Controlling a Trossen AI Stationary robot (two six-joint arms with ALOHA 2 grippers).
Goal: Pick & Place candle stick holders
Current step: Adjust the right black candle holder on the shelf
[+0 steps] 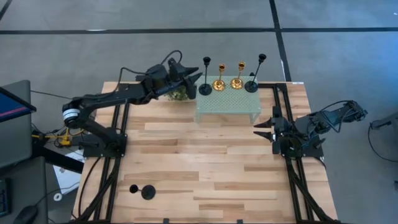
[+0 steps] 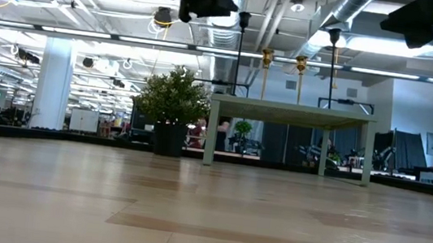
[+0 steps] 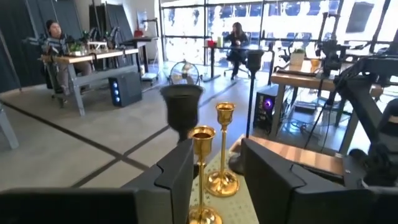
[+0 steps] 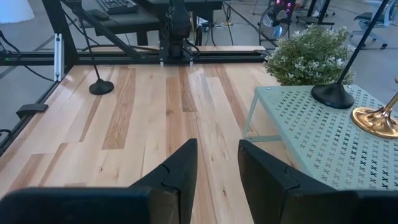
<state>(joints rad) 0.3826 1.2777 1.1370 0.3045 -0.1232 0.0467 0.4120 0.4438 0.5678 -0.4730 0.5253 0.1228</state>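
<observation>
Four candle stick holders stand by their bases on the mint-green stand (image 1: 227, 107) at the far side: a black one (image 1: 205, 89), two gold ones (image 1: 219, 84) (image 1: 237, 82) and a black one (image 1: 251, 86). A third black holder (image 1: 147, 192) stands upright on the table at the near left. My left gripper (image 1: 194, 78) is open and raised beside the left black holder's stem. In the left wrist view that holder's cup (image 3: 181, 102) and the gold holders (image 3: 222, 149) show just past the fingers. My right gripper (image 1: 264, 129) is open and empty right of the stand.
A leafy green plant ball (image 1: 179, 94) sits on the table just left of the stand, under my left arm. Bare wood lies between the stand and the table's near edge. Black rails (image 1: 292, 180) run along both table sides. People sit at desks in the room beyond.
</observation>
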